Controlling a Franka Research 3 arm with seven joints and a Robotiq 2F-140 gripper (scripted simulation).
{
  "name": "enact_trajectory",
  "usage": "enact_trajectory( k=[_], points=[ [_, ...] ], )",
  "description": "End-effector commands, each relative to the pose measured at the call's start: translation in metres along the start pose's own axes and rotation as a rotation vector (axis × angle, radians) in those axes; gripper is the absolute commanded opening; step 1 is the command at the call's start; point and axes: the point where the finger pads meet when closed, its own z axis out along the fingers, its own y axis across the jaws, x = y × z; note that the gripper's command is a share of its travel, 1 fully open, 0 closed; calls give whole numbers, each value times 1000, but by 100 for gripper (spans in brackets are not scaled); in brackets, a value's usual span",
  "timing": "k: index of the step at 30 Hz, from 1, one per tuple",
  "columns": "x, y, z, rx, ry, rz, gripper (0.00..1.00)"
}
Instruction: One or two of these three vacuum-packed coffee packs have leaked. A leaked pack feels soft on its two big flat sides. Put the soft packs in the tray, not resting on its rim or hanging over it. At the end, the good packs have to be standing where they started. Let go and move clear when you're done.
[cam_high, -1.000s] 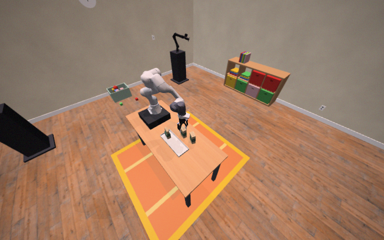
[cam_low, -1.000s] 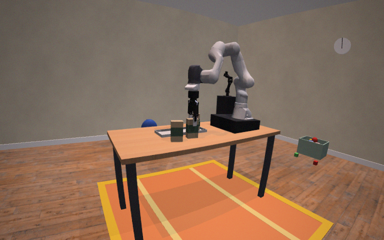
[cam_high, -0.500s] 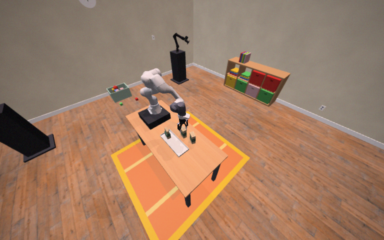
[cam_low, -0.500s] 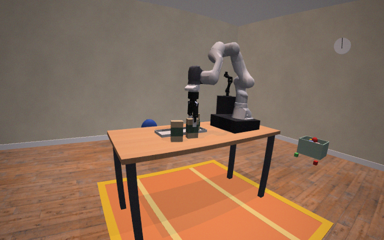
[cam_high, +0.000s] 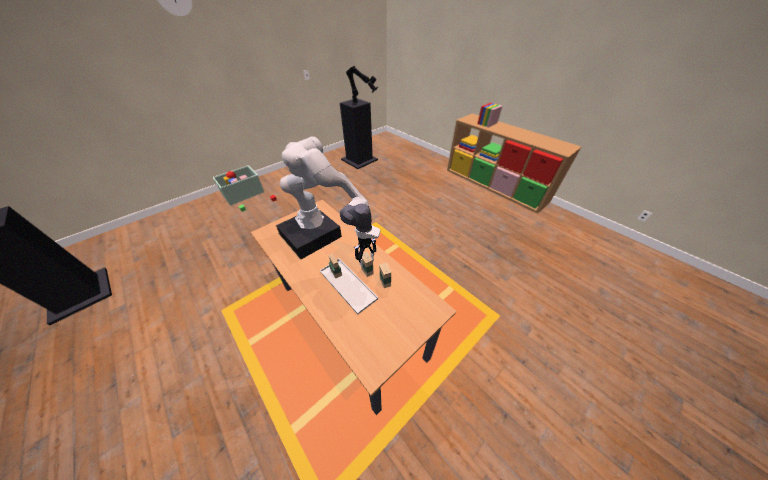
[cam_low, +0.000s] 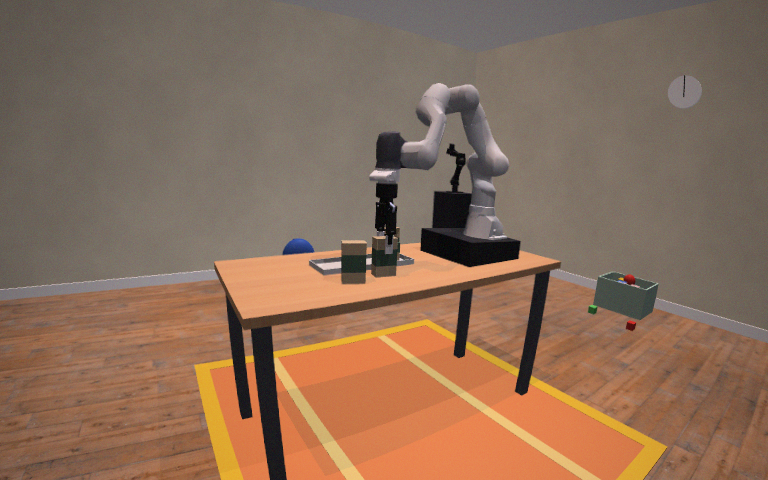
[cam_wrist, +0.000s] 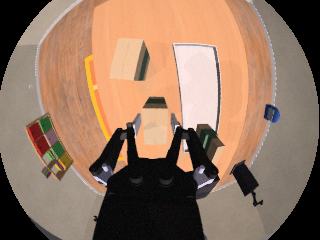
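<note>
The middle coffee pack (cam_wrist: 155, 122) stands upright on the table (cam_low: 283, 288), just beside the tray (cam_wrist: 196, 83). The gripper (cam_wrist: 155, 135) has its fingers half open either side of the pack's top — whether they touch it, I cannot tell. Another pack (cam_wrist: 128, 59) stands farther along; the third (cam_wrist: 208, 139) is partly hidden behind a finger — its top and part of its side show.

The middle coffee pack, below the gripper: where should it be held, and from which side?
Grip the middle coffee pack on its two big flat sides, near the top, coming straight down. It stands upright, and the open gripper already straddles it with a finger on each side.
</note>
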Motion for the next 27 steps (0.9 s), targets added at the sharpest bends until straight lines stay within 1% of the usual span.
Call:
enact_trajectory(
  k=[1, 16, 17, 27],
  points=[
    [-1, 0, 2, -1, -1, 5, 53],
    [-1, 0, 2, -1, -1, 5, 53],
    [-1, 0, 2, -1, -1, 5, 23],
    [-1, 0, 2, -1, -1, 5, 23]
  ],
)
